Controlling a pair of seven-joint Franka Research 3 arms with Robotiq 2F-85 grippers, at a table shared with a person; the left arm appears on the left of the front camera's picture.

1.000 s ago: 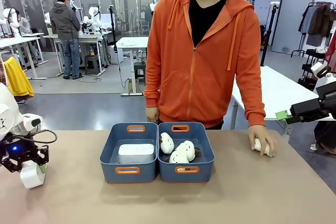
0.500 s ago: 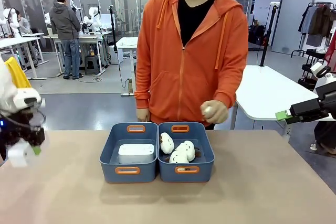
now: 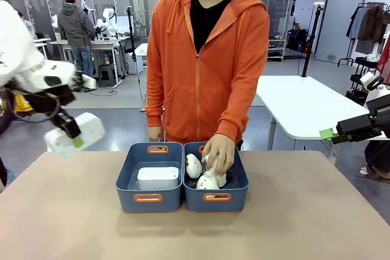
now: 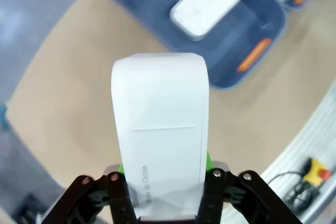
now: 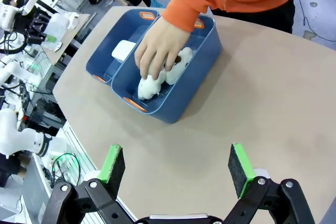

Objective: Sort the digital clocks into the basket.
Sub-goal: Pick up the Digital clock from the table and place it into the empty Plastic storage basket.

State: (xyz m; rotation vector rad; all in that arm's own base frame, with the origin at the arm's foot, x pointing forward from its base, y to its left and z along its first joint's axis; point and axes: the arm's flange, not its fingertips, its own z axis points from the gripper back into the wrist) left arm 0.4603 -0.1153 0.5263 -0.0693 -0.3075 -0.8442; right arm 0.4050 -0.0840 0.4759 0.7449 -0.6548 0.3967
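- The left gripper (image 3: pixel 72 133) hung in the air above the left end of the tan surface (image 3: pixel 304 223), well off it, its jaws clenched on a white, smooth plastic rounded-rectangular digital clock (image 3: pixel 76 134).
- In the left wrist view that held clock (image 4: pixel 160 129) stood straight up out of the left gripper (image 4: pixel 163 192) — its lower end sat between the two black fingers, green pad edges peeping out on either side, and most of its body stuck out beyond the fingertips.
- Below and beyond the held clock lay the slate-blue rectangular plastic basket with orange-rimmed handle holes (image 3: pixel 129 168), the left one of two matching tubs set side by side and touching at mid-surface.
- A second white digital clock (image 3: pixel 158 177) lay flat on the floor of that basket; in the left wrist view this resting clock (image 4: pixel 208 4) showed ahead of the held one, apart from it.
- The matching right-hand blue tub (image 3: pixel 242 178) held fluffy white plush toys with brown bits (image 3: pixel 195 166); the hand of the person in the orange hoodie (image 3: pixel 218 153) was down inside it, on the toys.
- The right gripper (image 5: pixel 177 170) hovered high over the near right part of the surface, jaws spread wide and released, nothing between the green pads (image 5: pixel 113 165).
- From the right wrist view both tubs lay well ahead of those jaws, with the person's hand (image 5: pixel 157 48) over the plush toys (image 5: pixel 149 85).
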